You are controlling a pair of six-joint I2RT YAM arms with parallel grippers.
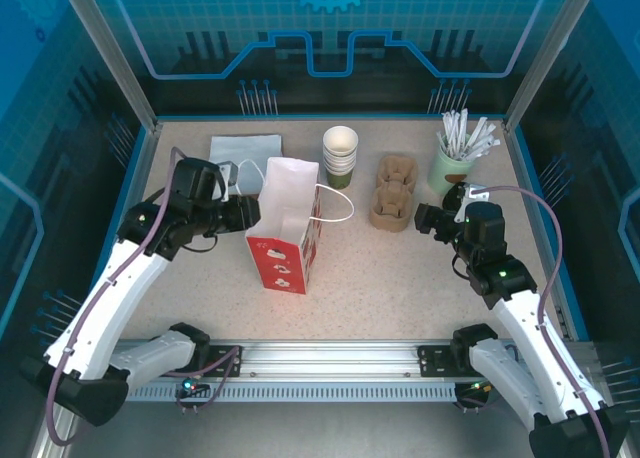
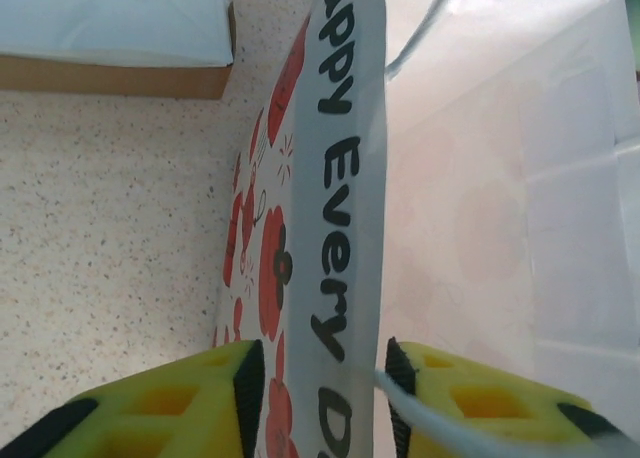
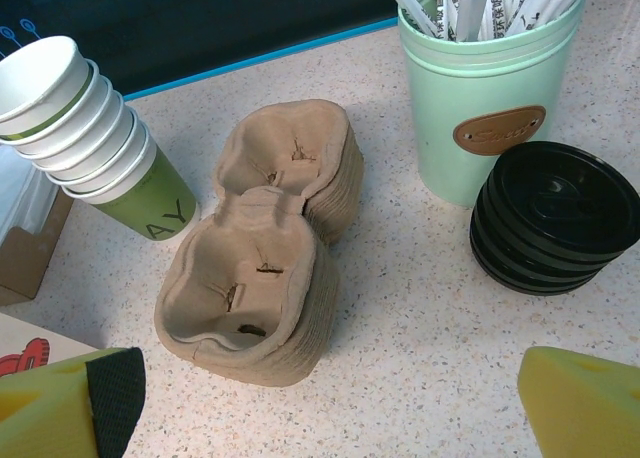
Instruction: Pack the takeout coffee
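The takeout coffee cups (image 1: 340,154) stand nested in a stack at the back middle, dark green outside with white rims; the same stack (image 3: 80,118) leans at the upper left of the right wrist view. A white paper bag (image 1: 285,228) with red flowers stands open in front of them. My left gripper (image 1: 248,214) is at the bag's left rim. In the left wrist view it (image 2: 320,398) is closing on the bag's side wall (image 2: 350,178), one pad at each face. My right gripper (image 1: 432,221) hangs open and empty (image 3: 330,408) before the cup carriers.
Stacked brown pulp cup carriers (image 1: 392,191) (image 3: 260,268) lie right of the cups. A pale-green pot of white wrapped sticks (image 1: 452,163) (image 3: 480,98) stands at the back right, beside a stack of black lids (image 3: 555,218). White napkins (image 1: 245,153) (image 2: 110,18) lie back left.
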